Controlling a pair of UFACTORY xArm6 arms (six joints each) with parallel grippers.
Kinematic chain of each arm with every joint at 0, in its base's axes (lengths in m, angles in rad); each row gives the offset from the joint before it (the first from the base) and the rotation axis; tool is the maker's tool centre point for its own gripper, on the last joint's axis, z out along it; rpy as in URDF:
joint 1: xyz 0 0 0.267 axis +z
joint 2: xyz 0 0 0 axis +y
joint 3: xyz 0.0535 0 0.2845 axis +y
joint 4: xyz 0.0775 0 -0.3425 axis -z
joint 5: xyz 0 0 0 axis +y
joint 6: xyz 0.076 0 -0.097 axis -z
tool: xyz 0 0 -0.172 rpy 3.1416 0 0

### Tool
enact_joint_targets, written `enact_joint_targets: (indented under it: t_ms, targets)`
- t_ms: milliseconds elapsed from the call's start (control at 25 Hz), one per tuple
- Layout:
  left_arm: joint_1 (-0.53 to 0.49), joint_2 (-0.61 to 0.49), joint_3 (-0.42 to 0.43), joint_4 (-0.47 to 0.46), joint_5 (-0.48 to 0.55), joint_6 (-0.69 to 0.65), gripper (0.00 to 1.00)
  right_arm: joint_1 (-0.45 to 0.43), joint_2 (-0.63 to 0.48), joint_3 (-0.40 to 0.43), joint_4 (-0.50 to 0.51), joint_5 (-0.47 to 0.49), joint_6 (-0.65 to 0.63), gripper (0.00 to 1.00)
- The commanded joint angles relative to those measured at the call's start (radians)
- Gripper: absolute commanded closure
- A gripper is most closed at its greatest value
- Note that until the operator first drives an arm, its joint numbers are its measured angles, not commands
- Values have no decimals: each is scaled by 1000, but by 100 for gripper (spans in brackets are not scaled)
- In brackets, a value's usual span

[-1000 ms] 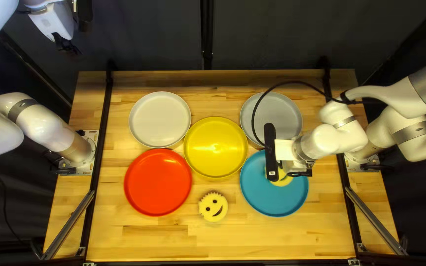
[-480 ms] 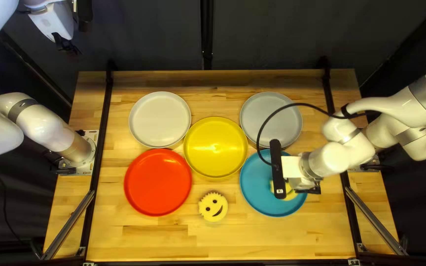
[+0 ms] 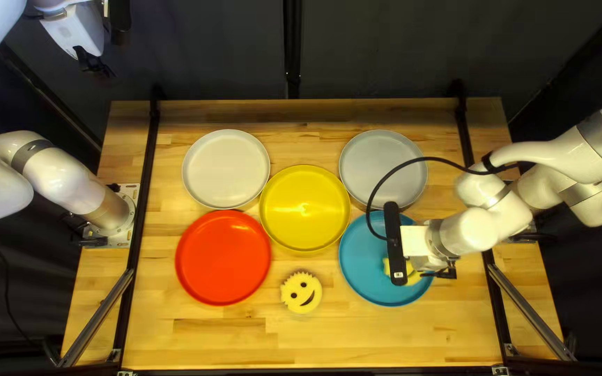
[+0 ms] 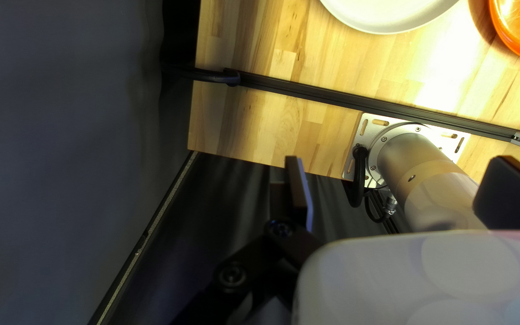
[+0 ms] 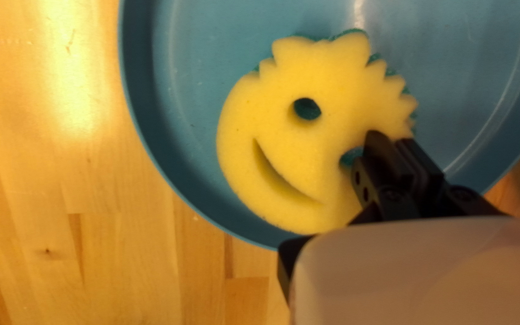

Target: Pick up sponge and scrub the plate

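My right gripper is over the blue plate at the right of the top left view, partly covering a yellow smiley sponge. In the right wrist view the sponge lies flat on the blue plate, toward its rim. There my right gripper is shut, fingertips together against the sponge's face near one eye hole. My left gripper hangs raised beyond the table's far left corner. It stands open with nothing between its fingers; in the left wrist view the left gripper shows them wide apart.
Red, yellow, white and grey plates lie on the table. A second smiley sponge lies between the red and blue plates. A black cable loops above the grey plate.
My right gripper and the sponge under it have shifted toward the table's near edge and slightly right across the blue plate. The left arm has stayed still.
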Motion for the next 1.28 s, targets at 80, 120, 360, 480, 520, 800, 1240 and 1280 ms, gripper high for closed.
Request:
enact_joint_targets:
  t_ms: [80, 120, 360, 480, 520, 800, 1240, 1280]
  targets:
    - [0, 0, 0, 0, 0, 0, 0, -108, -51, 30, 34, 15, -128, 100]
    - [0, 0, 0, 0, 0, 0, 0, -125, -54, 29, 40, 17, -148, 100]
    - [0, 0, 0, 0, 0, 0, 0, -215, -55, 25, 63, 25, -247, 100]
    - [0, 0, 0, 0, 0, 0, 0, -202, -57, 23, 60, 35, -231, 100]
    - [0, 0, 0, 0, 0, 0, 0, -195, -56, 22, 58, 37, -223, 100]
    - [0, 0, 0, 0, 0, 0, 0, -89, -1, -4, 37, 45, -110, 100]
    - [0, 0, 0, 0, 0, 0, 0, 77, 102, -125, 10, 88, 34, 100]
    - [0, 0, 0, 0, 0, 0, 0, 97, 129, -147, 4, 87, 53, 100]
